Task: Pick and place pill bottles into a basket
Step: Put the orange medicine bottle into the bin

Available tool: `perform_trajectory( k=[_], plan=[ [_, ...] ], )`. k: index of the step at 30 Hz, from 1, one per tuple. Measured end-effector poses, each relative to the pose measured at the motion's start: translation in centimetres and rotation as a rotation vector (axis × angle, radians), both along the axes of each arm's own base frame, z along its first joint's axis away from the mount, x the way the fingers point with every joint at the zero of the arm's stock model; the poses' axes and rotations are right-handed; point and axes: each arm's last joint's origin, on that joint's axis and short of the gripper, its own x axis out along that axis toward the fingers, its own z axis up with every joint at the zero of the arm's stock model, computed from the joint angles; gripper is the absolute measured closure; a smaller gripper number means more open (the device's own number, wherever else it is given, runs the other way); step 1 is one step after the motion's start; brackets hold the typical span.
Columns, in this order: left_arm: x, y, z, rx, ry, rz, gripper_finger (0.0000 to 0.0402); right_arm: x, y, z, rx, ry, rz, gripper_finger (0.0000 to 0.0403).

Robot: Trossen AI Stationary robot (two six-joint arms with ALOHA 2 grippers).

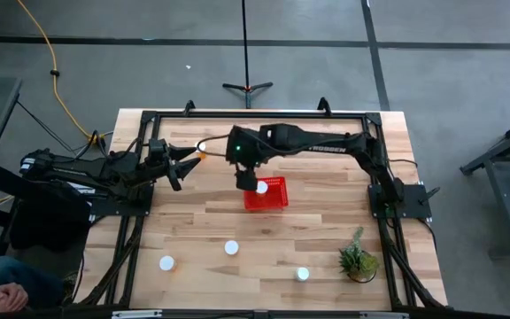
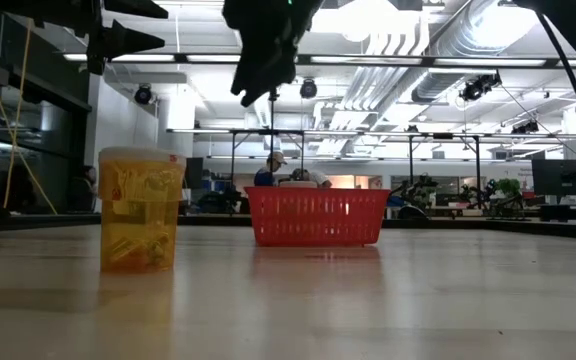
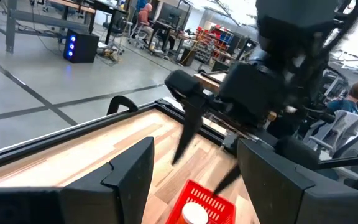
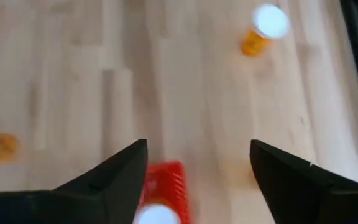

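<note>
Three pill bottles are standing loose on the wooden worktop (image 1: 193, 213) near its front edge, their white caps facing up: one bottle (image 1: 166, 262) toward the left, a second bottle (image 1: 231, 248) just behind and to its right, and a third bottle (image 1: 303, 274) farther right, near a small green potted plant (image 1: 358, 258). A fourth bottle (image 1: 262, 187), seen only by its white cap, is standing inside the red basket (image 1: 275, 200), which is sitting near the middle of the worktop. The right gripper (image 1: 244, 180) is hanging over the basket's left edge with its fingers (image 4: 120, 174) spread wide and nothing between them; in its wrist view the basket (image 4: 166, 180) and the white cap (image 4: 156, 215) inside it are showing between the dark fingertips, with another orange bottle (image 4: 261, 30) standing on the wood beyond. The left gripper (image 1: 177, 165) is waiting at the worktop's left side, well apart from the basket, its fingers (image 3: 132, 171) open and holding nothing; its wrist view is looking across at the right arm (image 3: 272, 74) above the basket (image 3: 207, 199). From worktop height, one orange bottle (image 2: 141, 208) is filling the near left, while the basket (image 2: 316, 216) is sitting farther back under the right gripper (image 2: 258, 70). A person's hand (image 1: 5, 298) is showing at the lower left corner of the high view, off the worktop.
</note>
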Motion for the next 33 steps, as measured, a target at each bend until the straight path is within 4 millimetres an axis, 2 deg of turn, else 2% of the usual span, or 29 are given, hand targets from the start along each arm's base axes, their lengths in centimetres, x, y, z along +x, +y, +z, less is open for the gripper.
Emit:
perform_trajectory(
  k=[7, 11, 14, 17, 22, 26, 33],
  plan=[
    [0.0, 0.0, 0.0, 0.003, 0.001, 0.003, 0.0137, -1.4, -4.6, -1.2, -0.060, 0.098, -0.041, 0.0078],
    [0.0, 0.0, 0.0, -0.002, -0.001, 0.003, 0.0137, -1.5, -6.8, -3.2, 0.026, 0.051, 0.031, 0.0077],
    [0.0, 0.0, 0.0, -0.007, -0.004, 0.003, 0.0137, -1.9, -8.0, -4.8, 0.010, 0.080, 0.020, 0.0079],
    [0.0, 0.0, 0.0, -0.026, -0.013, 0.003, 0.0137, -1.9, -9.0, -5.6, -0.016, 0.045, 0.011, 0.0079],
    [0.0, 0.0, 0.0, -0.035, -0.017, 0.005, 0.0137, -2.1, -10.1, -7.0, -0.027, 0.017, 0.018, 0.0079],
    [0.0, 0.0, 0.0, -0.031, -0.013, 0.005, 0.0137, -2.4, -10.1, -8.6, -0.038, 0.054, 0.039, 0.0079],
    [0.0, 0.0, 0.0, -0.030, -0.013, 0.005, 0.0137, -2.4, -10.1, -9.1, -0.053, 0.043, 0.042, 0.0079]
  ],
)
